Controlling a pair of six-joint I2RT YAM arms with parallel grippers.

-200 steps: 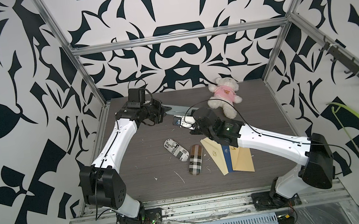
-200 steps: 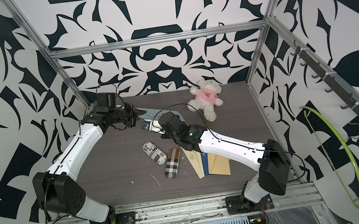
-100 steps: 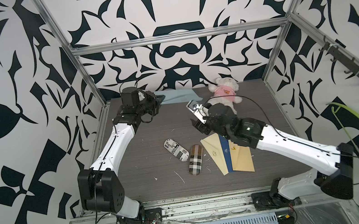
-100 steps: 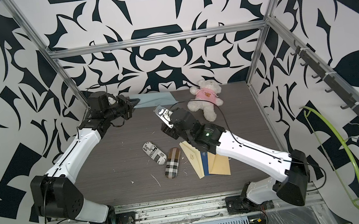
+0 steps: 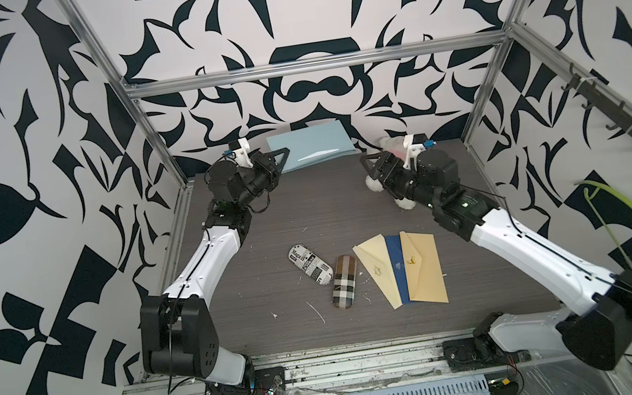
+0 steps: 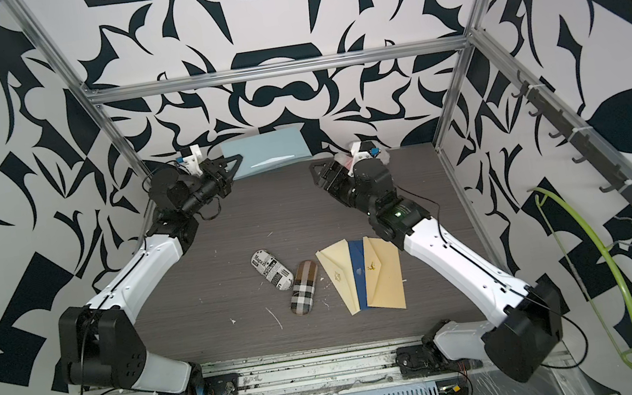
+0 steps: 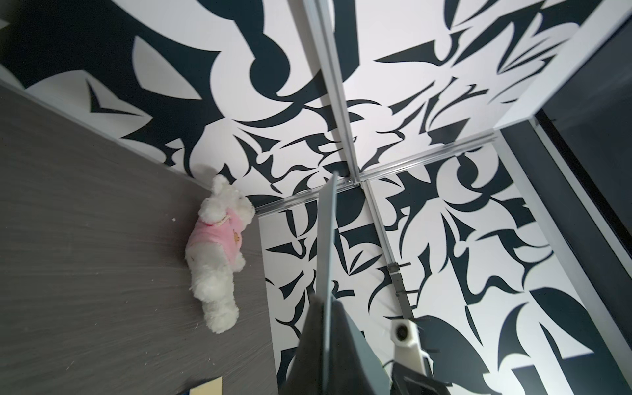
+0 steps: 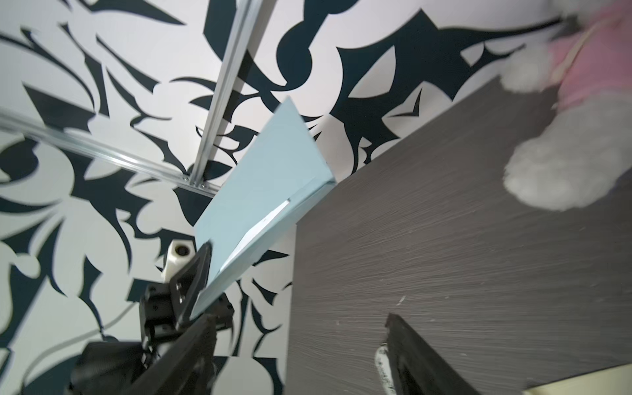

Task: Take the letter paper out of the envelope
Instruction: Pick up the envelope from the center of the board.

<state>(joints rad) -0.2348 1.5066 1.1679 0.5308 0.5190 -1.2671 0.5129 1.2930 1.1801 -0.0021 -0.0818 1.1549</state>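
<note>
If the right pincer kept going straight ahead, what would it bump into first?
Probably the light blue envelope that the left pincer holds up; the open right pincer points at it, with only air between. Depth is hard to judge.

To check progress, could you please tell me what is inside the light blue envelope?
A white paper edge shows in the opening of the envelope; the rest is hidden by its walls.

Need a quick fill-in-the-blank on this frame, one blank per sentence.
1. The left end effector is shut on a light ____ envelope, held off the table.
2. The right end effector is ____ and holds nothing.
3. A sliver of ____ paper shows in the envelope's opening.
4. The plush toy wears a ____ shirt.

Missing words: blue; open; white; pink
</note>
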